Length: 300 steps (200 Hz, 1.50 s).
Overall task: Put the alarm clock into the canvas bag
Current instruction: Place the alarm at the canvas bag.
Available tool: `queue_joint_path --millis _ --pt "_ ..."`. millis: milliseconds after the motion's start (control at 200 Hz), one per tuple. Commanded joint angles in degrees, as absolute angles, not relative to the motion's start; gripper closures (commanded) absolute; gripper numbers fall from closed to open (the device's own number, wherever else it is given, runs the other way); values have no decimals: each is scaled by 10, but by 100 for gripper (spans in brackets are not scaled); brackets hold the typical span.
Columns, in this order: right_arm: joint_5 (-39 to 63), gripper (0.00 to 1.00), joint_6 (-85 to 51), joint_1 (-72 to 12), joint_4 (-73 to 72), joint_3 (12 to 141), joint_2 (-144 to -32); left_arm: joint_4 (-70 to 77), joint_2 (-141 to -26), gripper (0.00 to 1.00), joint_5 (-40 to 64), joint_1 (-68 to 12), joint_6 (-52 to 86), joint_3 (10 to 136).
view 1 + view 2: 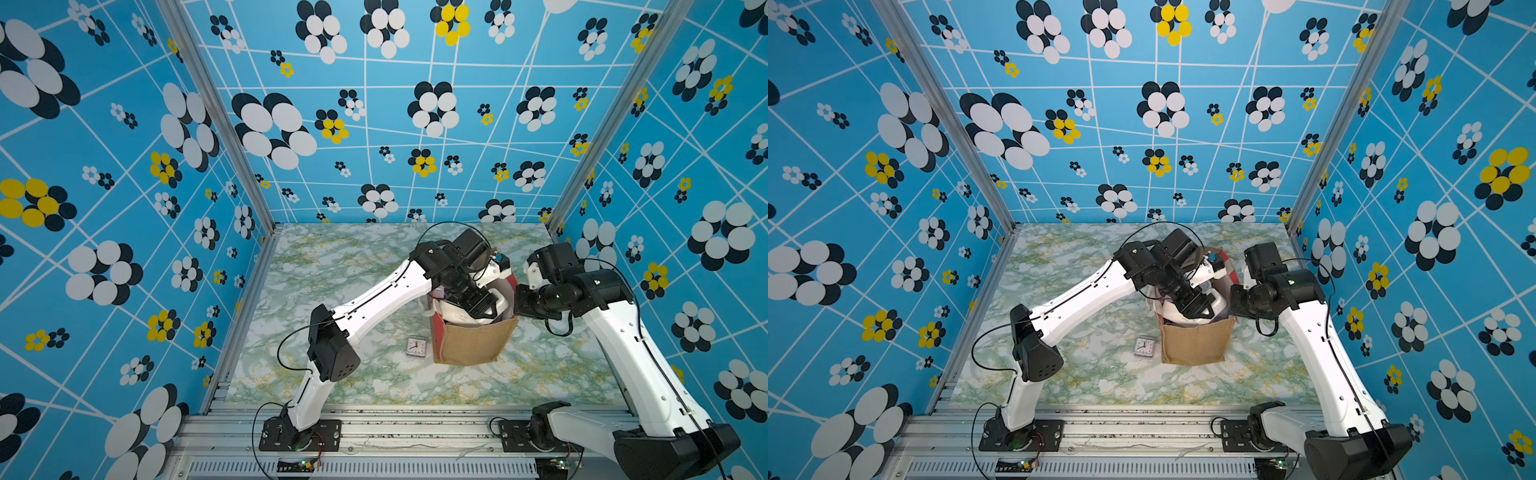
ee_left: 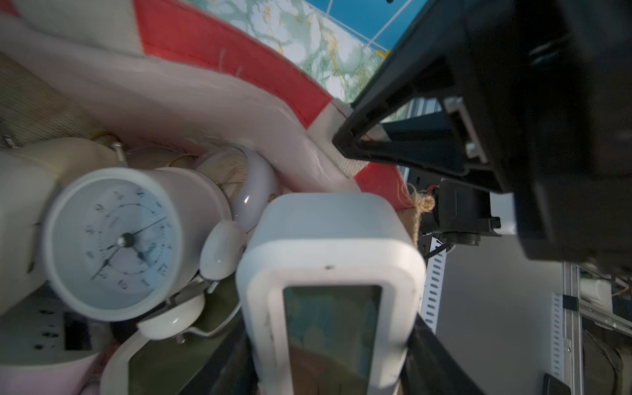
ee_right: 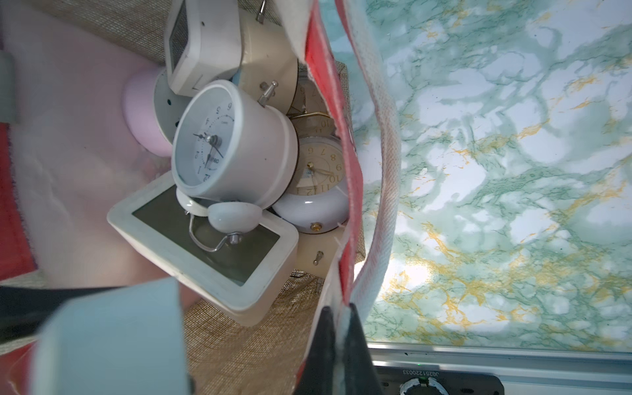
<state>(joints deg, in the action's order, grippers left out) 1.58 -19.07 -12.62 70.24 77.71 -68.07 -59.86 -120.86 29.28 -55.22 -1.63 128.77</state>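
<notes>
Your left hand [image 1: 487, 308] was clamped on the alarm clock [image 2: 328, 246], a white rounded-rectangular plastic case with a dark glossy screen. It held the clock at the mouth of the canvas bag [image 1: 471, 343], above the pile and not yet let go. To the left of the bag in both top views, a small square clock [image 1: 416, 347] with a pale case lay flat on the marbled green tabletop [image 1: 332, 270], just beside the red side panel [image 1: 436, 332]; I judge that one was left to pack. The bag stood upright and boxy, its front coarse tan burlap. Inside, several clocks were heaped together: a smooth white twin-bell clock [image 3: 232, 143], a flat screen clock [image 3: 205, 239] and a cream dial with gold hands [image 3: 318, 171]. Your right hand [image 3: 340, 318] was pinched shut on the bag's red rim beside the white woven handle [image 3: 383, 171], which I judge kept the mouth open
</notes>
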Motion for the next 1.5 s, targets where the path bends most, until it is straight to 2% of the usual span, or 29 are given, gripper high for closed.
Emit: queue_joint_path --millis 0,195,295,320,570,685,800,875,1049,1189,1494 --pt "-4 100 -187 -127 727 779 -665 -656 -1219 60 353 -563 -60 1312" --pt "-9 100 -184 -127 726 779 -667 -719 -1246 59 389 -576 -96 1313" --pt "-11 100 -184 -127 725 780 -667 -741 -1266 58 371 -579 -103 1317" --pt "-11 100 -184 -127 724 781 -666 -743 -1271 53 366 -579 -103 1317" --pt "-11 100 -185 -127 726 783 -665 -771 -1313 43 307 -580 -105 1337" --pt "-10 100 -185 -127 727 784 -664 -758 -1310 27 271 -579 -96 1336" --pt "-9 100 -186 -127 726 784 -664 -723 -1284 8 285 -575 -86 1323" --pt "-9 100 -185 -127 725 782 -664 -691 -1263 0 303 -571 -73 1310" --pt "-7 100 -186 -127 723 780 -664 -629 -1222 0 352 -555 -40 1285" --pt "-6 100 -187 -127 721 778 -664 -595 -1193 5 372 -543 -19 1261" --pt "-5 100 -187 -127 716 771 -664 -534 -1108 17 342 -529 27 1204"
